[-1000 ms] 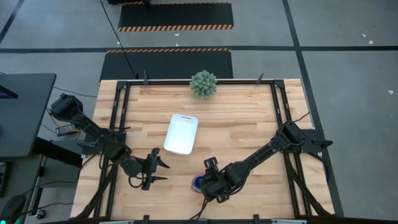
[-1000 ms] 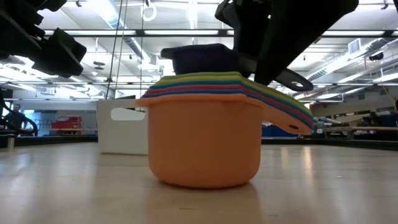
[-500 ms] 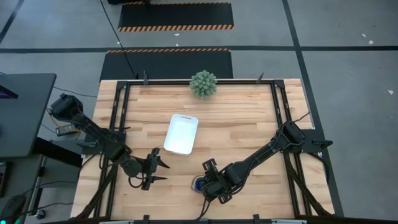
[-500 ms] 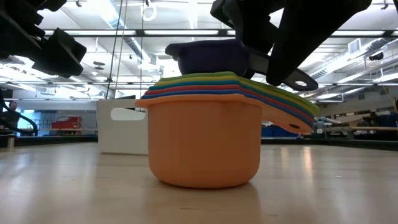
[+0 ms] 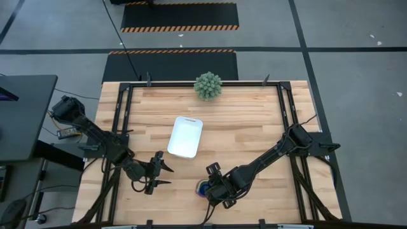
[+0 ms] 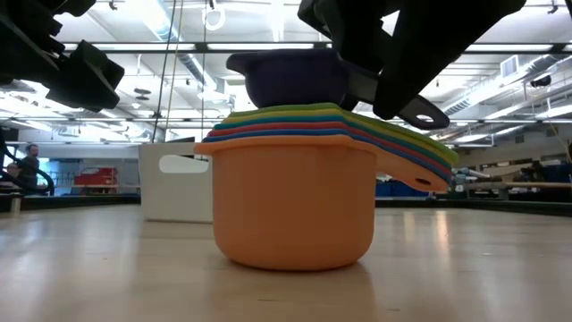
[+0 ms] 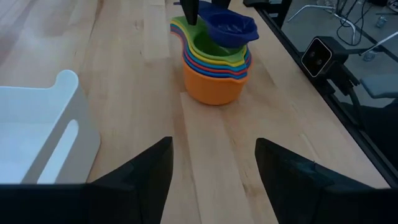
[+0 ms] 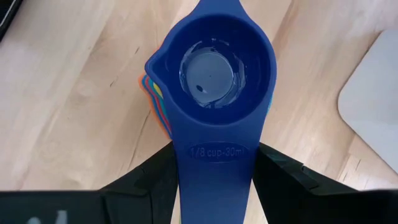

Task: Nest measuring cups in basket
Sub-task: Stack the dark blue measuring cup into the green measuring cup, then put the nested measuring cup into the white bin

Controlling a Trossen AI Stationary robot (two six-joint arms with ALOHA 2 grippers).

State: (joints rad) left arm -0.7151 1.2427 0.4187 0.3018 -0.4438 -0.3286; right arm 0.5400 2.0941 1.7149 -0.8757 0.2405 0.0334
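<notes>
While the left gripper (image 5: 160,175) waits open and empty left of the orange-based stack (image 6: 295,201), the right gripper (image 5: 210,183) pinches the dark blue cup (image 8: 214,74) by its handle just above it; tilted, it could jam, near the basket (image 5: 185,136).

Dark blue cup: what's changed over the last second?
The right tool, gripping the dark blue cup by its handle, has barely moved it above the nested stack. Unchanged: the stack, the basket, and the left tool, waiting open beside the basket.
</notes>
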